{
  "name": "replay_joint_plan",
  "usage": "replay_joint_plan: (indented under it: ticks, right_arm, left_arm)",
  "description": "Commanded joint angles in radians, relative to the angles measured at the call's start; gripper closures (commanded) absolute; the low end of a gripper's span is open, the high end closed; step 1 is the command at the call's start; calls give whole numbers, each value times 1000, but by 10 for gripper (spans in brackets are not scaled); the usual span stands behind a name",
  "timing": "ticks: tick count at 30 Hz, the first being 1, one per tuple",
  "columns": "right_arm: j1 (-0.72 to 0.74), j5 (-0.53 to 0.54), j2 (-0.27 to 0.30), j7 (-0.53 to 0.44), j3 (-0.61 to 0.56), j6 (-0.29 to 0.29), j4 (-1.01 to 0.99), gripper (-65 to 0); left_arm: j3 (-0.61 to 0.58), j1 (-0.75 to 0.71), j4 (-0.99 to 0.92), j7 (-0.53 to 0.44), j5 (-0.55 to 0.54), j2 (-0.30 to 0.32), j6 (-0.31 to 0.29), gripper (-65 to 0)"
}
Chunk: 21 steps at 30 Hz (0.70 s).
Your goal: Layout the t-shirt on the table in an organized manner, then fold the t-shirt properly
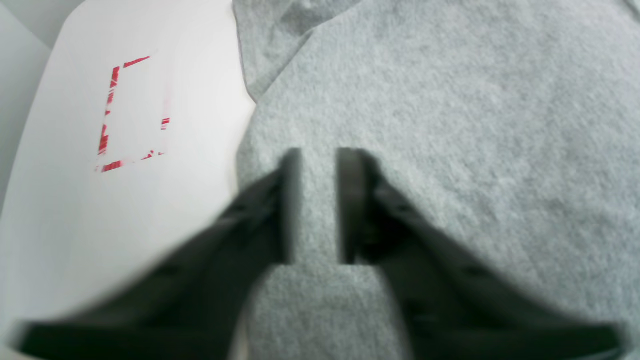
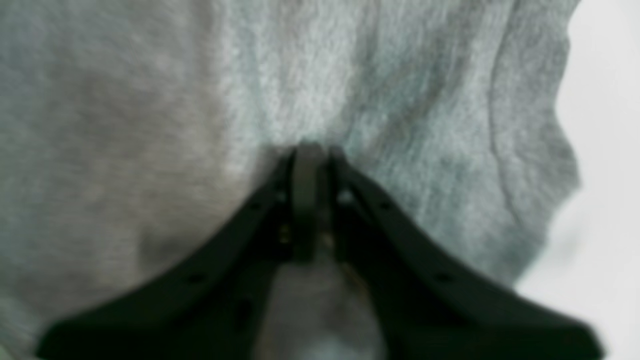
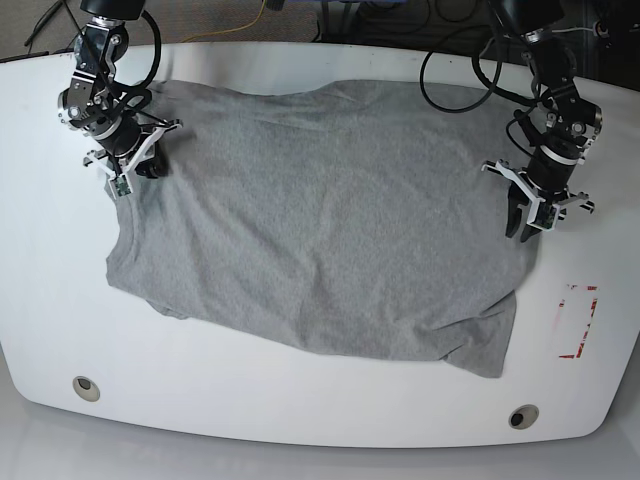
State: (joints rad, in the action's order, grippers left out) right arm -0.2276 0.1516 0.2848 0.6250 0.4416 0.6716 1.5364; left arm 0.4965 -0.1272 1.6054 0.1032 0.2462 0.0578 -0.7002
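One t-shirt (image 3: 320,220), two grippers, two round holes (image 3: 86,388) along the table's (image 3: 300,410) lower edge. Shirt's spread across the middle of the frame, plain heather grey, rumpled along its lower hem. Bare white table on every side, roomiest at the bottom. Left gripper (image 3: 527,230) at right is spread, straddling cloth; right gripper (image 3: 128,177) at upper left is pressed together, pinching the shirt. Red outline (image 3: 578,322) lower right.

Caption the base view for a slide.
Both grippers, left and right, at opposite edges of the grey t-shirt.
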Motion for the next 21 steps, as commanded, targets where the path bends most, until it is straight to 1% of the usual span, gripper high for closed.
replay_joint_plan:
  ticks: [1,3,4,7,11,15,18,21]
  right_arm:
    - [21,-11,12,39,39,-10,88,-234]
    - [29,-11,12,49,46,-10,120,-311]
    - [33,-11,12,51,46,-10,132,-339]
    - [37,-10,12,57,46,-10,177,-402]
    - [47,-10,12,57,47,-10,250,-413]
    - [49,-8,11,57,61,-10,264,-413]
    - [47,18,-5,60,127,-10,264,-413]
    - [43,53,-29,105,202,-8,264,-413]
  left_arm:
    - [0,10,39,-30,-18,7,2,-289]
    - [0,10,52,-30,-18,6,2,-365]
    - [0,10,57,-30,-18,6,2,-391]
    - [0,10,63,-30,-18,6,2,-433]
    - [-3,10,63,-30,-18,10,2,-439]
    - [0,10,65,-30,-18,10,2,-439]
    - [3,7,63,-30,-18,10,2,-439]
    - [3,-22,60,-30,-18,10,2,-439]
